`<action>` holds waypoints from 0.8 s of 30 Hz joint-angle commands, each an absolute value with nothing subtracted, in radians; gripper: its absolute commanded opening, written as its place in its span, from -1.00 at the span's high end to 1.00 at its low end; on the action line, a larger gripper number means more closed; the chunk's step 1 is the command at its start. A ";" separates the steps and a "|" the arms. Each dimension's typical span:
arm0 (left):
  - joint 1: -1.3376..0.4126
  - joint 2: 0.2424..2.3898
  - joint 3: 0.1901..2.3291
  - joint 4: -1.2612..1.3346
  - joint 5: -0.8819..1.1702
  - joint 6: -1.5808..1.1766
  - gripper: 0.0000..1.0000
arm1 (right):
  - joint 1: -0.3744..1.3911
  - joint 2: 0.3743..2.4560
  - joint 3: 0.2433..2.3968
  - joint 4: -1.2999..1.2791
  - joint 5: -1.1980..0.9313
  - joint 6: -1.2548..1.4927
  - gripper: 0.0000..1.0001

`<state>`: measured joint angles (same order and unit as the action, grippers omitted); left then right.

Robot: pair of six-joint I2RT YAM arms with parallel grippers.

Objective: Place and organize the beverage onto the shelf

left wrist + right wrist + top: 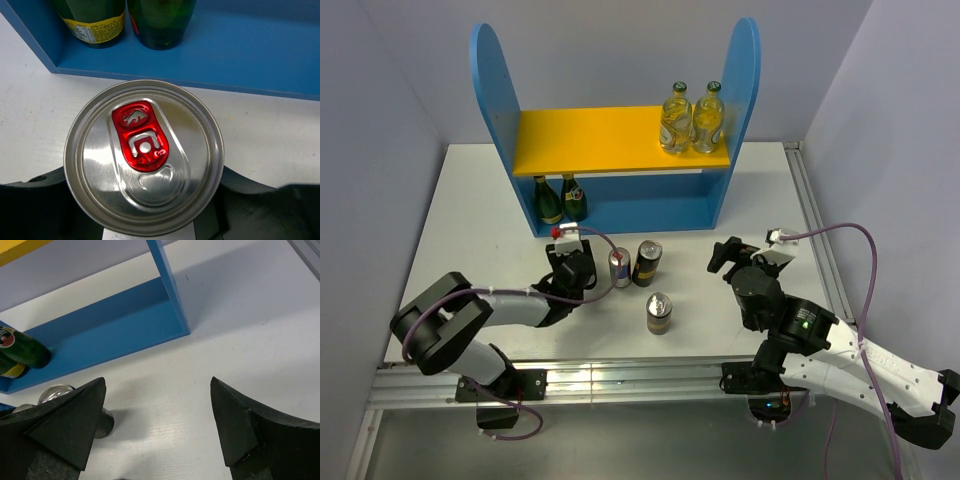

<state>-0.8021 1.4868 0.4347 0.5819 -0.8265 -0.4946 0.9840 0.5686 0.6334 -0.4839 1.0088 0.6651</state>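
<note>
The blue shelf (492, 90) stands at the back, with two clear glass bottles (675, 118) (708, 114) on the right end of its yellow board. My left gripper (570, 262) is shut on a blue-and-silver can; the left wrist view shows its silver top with a red tab (142, 155) between the dark fingers (35, 200), just in front of the shelf's lower level (235, 50). Another blue-and-silver can (619, 267) and two black-and-gold cans (647, 263) (659, 312) stand on the table. My right gripper (725, 255) (157, 407) is open and empty above bare table.
Two green bottles (549, 200) (573, 198) stand at the left end of the shelf's lower level and also show in the left wrist view (97, 22). The shelf's right panel foot (172, 305) lies ahead of my right gripper. A metal rail (815, 230) runs along the table's right edge.
</note>
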 commanded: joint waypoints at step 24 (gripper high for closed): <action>-0.779 1.275 1.492 -0.281 -0.766 -0.209 0.99 | 0.988 0.508 0.621 -0.472 1.034 0.687 -0.81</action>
<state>-0.7963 1.2198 1.3689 -0.2668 -0.7628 -0.3111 0.9840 0.5224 0.6289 -0.4870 1.0088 0.6689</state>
